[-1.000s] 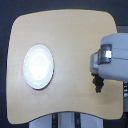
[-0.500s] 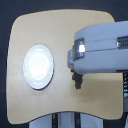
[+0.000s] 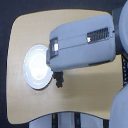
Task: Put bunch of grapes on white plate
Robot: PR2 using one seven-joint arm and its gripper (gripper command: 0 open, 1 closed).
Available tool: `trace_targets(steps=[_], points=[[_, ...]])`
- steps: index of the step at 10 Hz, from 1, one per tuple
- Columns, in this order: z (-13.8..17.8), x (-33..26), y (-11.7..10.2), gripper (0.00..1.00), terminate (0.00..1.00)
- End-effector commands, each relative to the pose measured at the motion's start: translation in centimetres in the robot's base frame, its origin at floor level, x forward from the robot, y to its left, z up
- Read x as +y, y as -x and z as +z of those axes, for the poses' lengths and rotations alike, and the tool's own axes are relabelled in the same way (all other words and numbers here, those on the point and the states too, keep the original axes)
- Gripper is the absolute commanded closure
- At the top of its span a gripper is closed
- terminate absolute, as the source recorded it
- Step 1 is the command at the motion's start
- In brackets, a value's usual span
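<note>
reaching from the exterior view's right, the arm (image 3: 85,42) sets its end effector (image 3: 58,79) beside the white plate (image 3: 36,67) on the counter (image 3: 85,95); dark blur there, grapes and finger state indistinguishable.

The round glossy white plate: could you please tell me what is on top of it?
The round white plate looks bare where visible. The grey arm covers its right edge, and the dark gripper hangs beside its rim.

The white plate (image 3: 34,67) looks glossy; the bench (image 3: 30,32) is smooth pale wood; the arm (image 3: 82,42) has a matt grey plastic shell.
</note>
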Motion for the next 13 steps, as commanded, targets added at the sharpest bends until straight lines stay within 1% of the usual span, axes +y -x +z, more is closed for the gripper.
trace_targets(steps=[1, 3, 5, 8, 9, 13], points=[[-2.5, 7.1, -4.3, 1.00, 0.00], [-4.1, 9.4, -5.4, 1.00, 0.00], [-4.8, 10.2, -5.9, 1.00, 0.00], [-6.9, 13.1, -4.5, 1.00, 0.00], [-7.8, 13.4, -3.5, 1.00, 0.00], [-10.4, 13.8, -1.6, 1.00, 0.00]])
